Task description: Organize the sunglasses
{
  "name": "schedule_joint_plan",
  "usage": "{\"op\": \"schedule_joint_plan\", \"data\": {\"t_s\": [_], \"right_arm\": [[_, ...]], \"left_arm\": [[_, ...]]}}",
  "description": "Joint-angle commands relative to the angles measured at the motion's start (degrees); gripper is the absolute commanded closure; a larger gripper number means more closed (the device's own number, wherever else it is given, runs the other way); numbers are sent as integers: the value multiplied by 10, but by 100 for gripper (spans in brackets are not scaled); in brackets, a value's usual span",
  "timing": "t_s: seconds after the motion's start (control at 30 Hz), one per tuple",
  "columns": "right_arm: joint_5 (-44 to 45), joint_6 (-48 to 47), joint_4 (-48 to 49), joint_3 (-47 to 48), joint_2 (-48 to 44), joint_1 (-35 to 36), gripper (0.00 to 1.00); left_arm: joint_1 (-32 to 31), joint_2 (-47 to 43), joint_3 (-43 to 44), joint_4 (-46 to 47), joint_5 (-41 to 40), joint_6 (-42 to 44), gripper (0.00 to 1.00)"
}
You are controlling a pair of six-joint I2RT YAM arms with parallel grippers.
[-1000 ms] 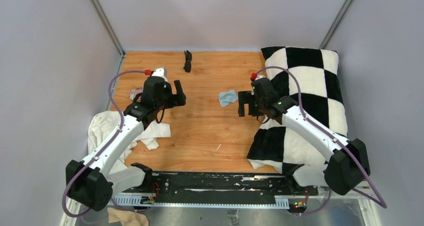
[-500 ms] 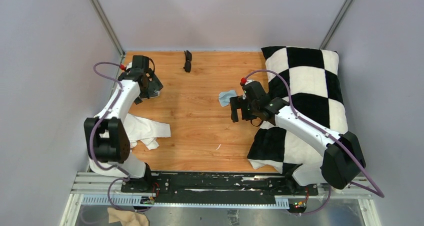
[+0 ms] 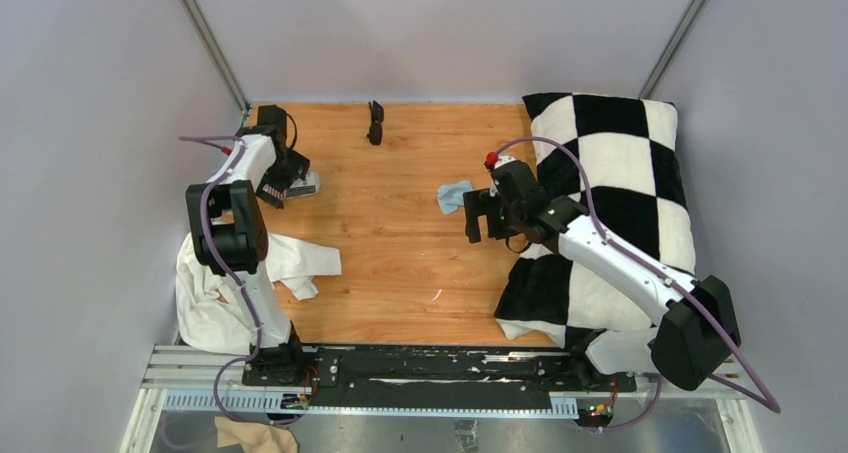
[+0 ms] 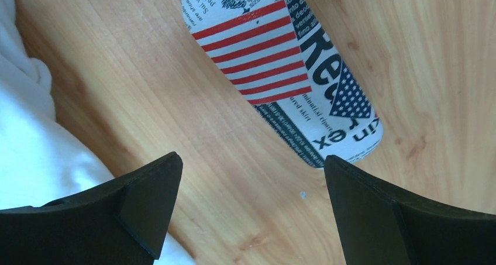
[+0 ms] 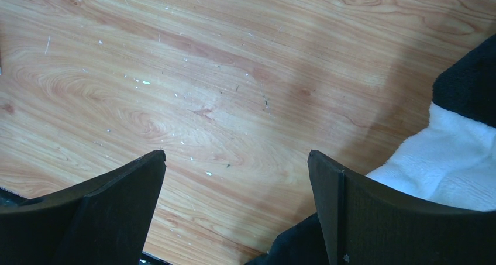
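The sunglasses (image 3: 375, 122), small, black and folded, lie on the wooden table near the back wall, apart from both arms. My left gripper (image 3: 283, 185) hangs open at the far left, just above an oblong white case (image 4: 286, 66) printed with red stripes and lettering. The case's rounded end lies ahead of the right fingertip, and nothing is between the jaws (image 4: 251, 177). My right gripper (image 3: 478, 219) is open over bare wood (image 5: 237, 159), just in front of a light-blue cloth (image 3: 455, 194). The sunglasses show in neither wrist view.
A black-and-white checkered pillow (image 3: 610, 173) fills the right side, its edge under my right finger (image 5: 462, 154). A crumpled white cloth (image 3: 225, 288) lies at the near left, beside my left finger (image 4: 35, 130). Grey walls close in on the table.
My left arm has come down and to the left, ending low over the printed case. My right gripper has shifted a little to the left. Both stay open.
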Motion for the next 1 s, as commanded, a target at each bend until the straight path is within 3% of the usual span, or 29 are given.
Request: {"op": "schedule_joint_plan", "data": {"t_s": [0.0, 0.6, 0.9, 0.97], "right_arm": [[14, -12, -29, -7, -20, 6, 2], [18, -17, -52, -22, -21, 7, 2], [23, -12, -53, -28, -9, 6, 2], [24, -10, -51, -26, 0, 6, 2]], "left_arm": [[15, 26, 33, -13, 2, -76, 0], [39, 142, 104, -13, 90, -165, 2], [39, 117, 101, -12, 88, -109, 41], [39, 108, 87, -12, 90, -84, 45]]}}
